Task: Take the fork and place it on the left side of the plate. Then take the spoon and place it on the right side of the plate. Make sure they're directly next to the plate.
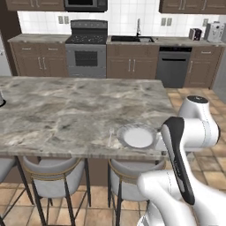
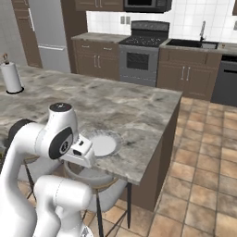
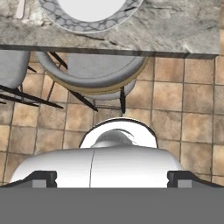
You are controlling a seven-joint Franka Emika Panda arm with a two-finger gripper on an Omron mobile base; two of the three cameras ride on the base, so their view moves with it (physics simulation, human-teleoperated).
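- Fork [image 1: 110,137]: pale sliver on the counter [image 1: 66,110], just left of the plate [image 1: 137,136], close to the near edge. Looks already beside the plate; can't tell if touching.
- Fork's long axis runs roughly front-to-back, near parallel to the plate's left rim, as far as the left base view shows. Tines end too small to tell.
- In hand view a pale tip at top left, prob. the fork [image 3: 20,8], w/ plate rim [image 3: 65,19] right beside it.
- Spoon: can't pick it out; arm covers the counter right of the plate in the left base view.
- Gripper [image 3: 111,179]: jaws spread wide, nothing between them. Tips sit at the far left and right of the hand view's bottom.
- Hand hangs off the counter's near edge, over a stool [image 3: 94,72] and floor tiles, camera looking down.
- Key relation: plate and fork lie ahead of the jaws, toward the top of the hand view, fork to the upper left. Judgement: fork can stay; hand must go off to the right, away from the plate; the jaws already cross the fork's long axis.
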